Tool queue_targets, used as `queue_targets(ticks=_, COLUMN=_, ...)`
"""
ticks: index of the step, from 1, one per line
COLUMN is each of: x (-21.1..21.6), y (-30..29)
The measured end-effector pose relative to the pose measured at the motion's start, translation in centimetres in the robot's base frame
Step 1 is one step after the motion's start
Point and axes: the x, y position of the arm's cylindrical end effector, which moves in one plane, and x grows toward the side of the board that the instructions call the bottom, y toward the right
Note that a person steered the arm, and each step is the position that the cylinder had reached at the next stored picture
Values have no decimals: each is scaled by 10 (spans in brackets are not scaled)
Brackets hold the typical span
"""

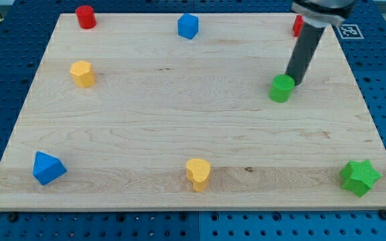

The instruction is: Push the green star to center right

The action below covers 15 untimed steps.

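Dark and straight, the rod ends in my tip (292, 82), which touches the small green cylinder block (281, 88) at its one o'clock side; there are no jaws, only the bare rod end. Behind the rod, at the wooden board's (179, 127) one o'clock edge, a red block (298, 25) is partly hidden, shape unclear. The green star block (360, 177) sits well apart at the five o'clock corner, untouched.
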Motion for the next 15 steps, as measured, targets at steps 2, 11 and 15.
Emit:
queue_targets(ticks=2, x=62, y=-42)
queue_targets(ticks=11, x=191, y=96)
queue_targets(ticks=15, x=185, y=87)
